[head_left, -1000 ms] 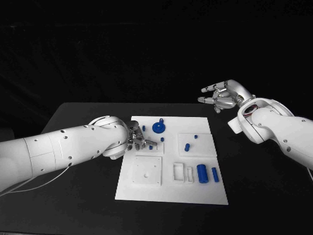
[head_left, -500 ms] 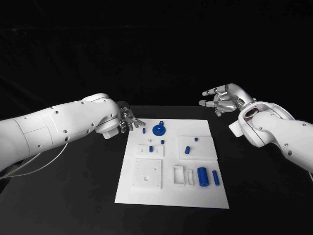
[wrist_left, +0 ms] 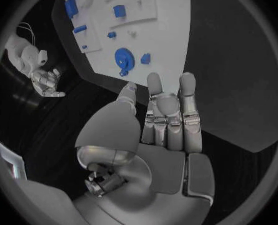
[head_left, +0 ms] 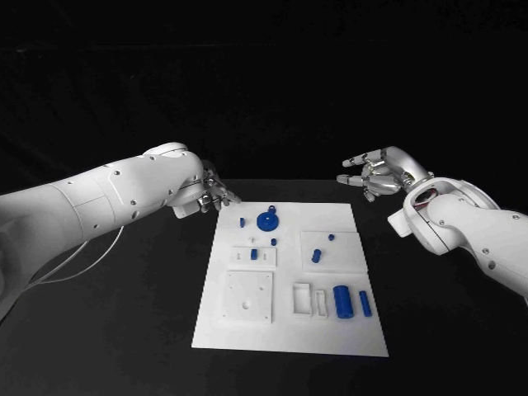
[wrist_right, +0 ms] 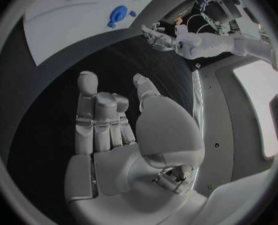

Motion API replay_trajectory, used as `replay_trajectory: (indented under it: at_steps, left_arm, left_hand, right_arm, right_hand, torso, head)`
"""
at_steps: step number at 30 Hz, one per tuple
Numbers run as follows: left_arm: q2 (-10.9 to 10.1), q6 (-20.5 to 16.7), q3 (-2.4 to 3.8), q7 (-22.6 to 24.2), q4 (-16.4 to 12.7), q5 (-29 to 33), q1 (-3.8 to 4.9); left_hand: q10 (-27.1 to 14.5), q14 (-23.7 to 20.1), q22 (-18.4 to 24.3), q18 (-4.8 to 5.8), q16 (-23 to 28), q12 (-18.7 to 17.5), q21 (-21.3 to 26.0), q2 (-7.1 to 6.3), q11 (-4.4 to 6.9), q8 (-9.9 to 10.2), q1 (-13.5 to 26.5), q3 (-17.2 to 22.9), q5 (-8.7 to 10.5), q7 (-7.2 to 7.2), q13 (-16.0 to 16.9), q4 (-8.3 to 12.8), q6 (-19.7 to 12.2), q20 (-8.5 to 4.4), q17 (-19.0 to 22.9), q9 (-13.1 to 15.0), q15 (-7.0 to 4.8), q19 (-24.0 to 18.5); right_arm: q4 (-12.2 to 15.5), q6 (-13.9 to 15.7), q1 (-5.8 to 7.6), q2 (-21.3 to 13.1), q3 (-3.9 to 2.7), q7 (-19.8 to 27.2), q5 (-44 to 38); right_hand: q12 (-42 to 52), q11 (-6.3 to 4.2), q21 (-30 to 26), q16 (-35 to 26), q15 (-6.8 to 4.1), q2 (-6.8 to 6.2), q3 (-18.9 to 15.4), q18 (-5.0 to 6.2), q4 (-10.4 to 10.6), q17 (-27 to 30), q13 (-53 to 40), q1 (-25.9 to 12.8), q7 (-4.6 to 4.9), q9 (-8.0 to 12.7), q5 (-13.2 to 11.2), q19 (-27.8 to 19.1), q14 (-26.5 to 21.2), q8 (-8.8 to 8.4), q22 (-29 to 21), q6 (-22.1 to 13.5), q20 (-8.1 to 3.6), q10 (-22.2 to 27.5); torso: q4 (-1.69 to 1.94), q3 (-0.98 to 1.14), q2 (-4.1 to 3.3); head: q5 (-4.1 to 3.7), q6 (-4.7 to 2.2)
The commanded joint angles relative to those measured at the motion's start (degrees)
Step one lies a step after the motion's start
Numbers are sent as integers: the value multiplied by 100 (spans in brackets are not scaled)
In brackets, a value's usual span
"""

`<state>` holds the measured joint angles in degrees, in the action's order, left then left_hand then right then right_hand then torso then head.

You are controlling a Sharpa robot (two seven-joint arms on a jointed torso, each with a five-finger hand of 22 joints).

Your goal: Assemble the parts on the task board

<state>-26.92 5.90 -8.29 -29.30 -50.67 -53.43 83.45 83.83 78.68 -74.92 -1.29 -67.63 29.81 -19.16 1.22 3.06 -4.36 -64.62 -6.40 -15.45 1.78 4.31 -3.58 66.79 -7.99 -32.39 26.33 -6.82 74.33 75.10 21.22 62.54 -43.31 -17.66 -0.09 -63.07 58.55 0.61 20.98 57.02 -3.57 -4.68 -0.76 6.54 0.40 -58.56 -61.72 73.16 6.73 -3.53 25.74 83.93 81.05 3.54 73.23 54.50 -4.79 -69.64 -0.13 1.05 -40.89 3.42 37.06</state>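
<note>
While the task board (head_left: 290,280) lies mid-table with blue parts (head_left: 342,299) on it, left hand (head_left: 213,196) (at ten o'clock) and right hand (head_left: 374,173) (at one o'clock) hover open-fingered, holding nothing.

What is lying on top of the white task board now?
On the task board lie small blue parts: a round disc, a thick cylinder with a thinner one beside it, and some smaller pieces. Neither hand covers it. What is underneath cannot be seen.
</note>
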Motion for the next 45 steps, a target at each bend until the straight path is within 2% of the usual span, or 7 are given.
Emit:
replay_trajectory:
  at_steps: [1,5,9,22,25,33,45]
  left_arm:
    - [124,632,4,167,250,-36,30]
    - [271,802,4,265,561,-8,35]
    - [426,943,-1,392,850,-59,22]
    - [688,1138,-5,699,1247,184,-68]
    - [719,1193,-6,722,1271,226,-74]
    - [775,1425,-10,718,1305,112,-91]
    - [762,1494,-12,653,1318,66,-104]
  left_hand:
    - [257,-44,-73,65,-16,-10,45,-32,-36,-48,54,14,69,-12,15,-38,-21,17,4,6,3,13]
    - [256,-56,-87,70,-41,-1,61,-144,-35,-106,170,92,438,-20,25,-173,-23,16,9,74,3,18]
    - [252,-76,-92,76,-63,-7,73,-593,-40,-163,314,580,1119,-32,28,-718,-49,14,20,191,2,17]
    - [253,-106,-103,87,-115,-32,73,-966,-37,-100,261,623,1242,-20,37,-1243,-69,10,36,241,6,14]
    - [246,-117,-103,80,-134,-15,59,-846,-35,-88,256,647,1141,-23,43,-1073,-43,17,37,243,9,4]
    - [244,-141,-103,86,-155,-42,28,-360,-22,-104,239,381,-293,-46,37,-360,7,14,52,360,5,-27]
    - [243,-150,-100,88,-169,-47,8,-213,-18,-92,315,163,-245,-57,43,-181,-2,12,65,540,3,-39]
  right_arm:
    - [21,-49,0,17,-2,15,-7]
    - [37,-50,4,30,-3,16,-40]
    - [53,-56,8,45,-4,21,-157]
    - [94,-63,19,71,-26,14,-215]
    - [94,-64,20,73,-29,10,-214]
    - [91,-67,22,79,-32,1,-213]
    - [69,-69,22,94,-34,5,-198]
  right_hand:
    - [14,-5,22,-1,6,-1,2,68,23,3,5,-67,0,8,9,238,2,-10,-5,-24,24,33]
    - [25,-6,26,0,6,-6,5,68,26,2,-3,-64,-1,8,28,238,3,-11,-5,-21,24,25]
    - [17,-6,25,0,6,4,9,68,45,3,4,-81,0,9,67,238,3,-11,-6,-31,24,30]
    - [17,-6,29,4,6,-14,14,68,77,0,6,-78,0,9,85,238,7,-11,-7,-36,24,28]
    - [20,-7,34,1,6,-17,18,68,83,2,4,-73,-1,9,99,239,5,-11,-6,-36,24,26]
    - [19,-7,41,1,6,-21,22,67,90,2,5,-67,0,9,114,239,5,-11,-5,-36,24,27]
    - [21,-6,48,5,6,-23,17,67,111,-2,5,-81,-1,9,107,240,7,-11,-3,-34,23,24]
  torso:
    - [-44,18,-64]
    - [-75,24,-119]
    - [-79,27,-167]
    - [-97,28,-264]
    - [-104,30,-274]
    - [-89,24,-287]
    - [-75,19,-294]
  head:
    - [28,-29]
    - [53,-56]
    - [77,-98]
    - [90,-189]
    - [86,-195]
    - [60,-198]
    - [46,-203]
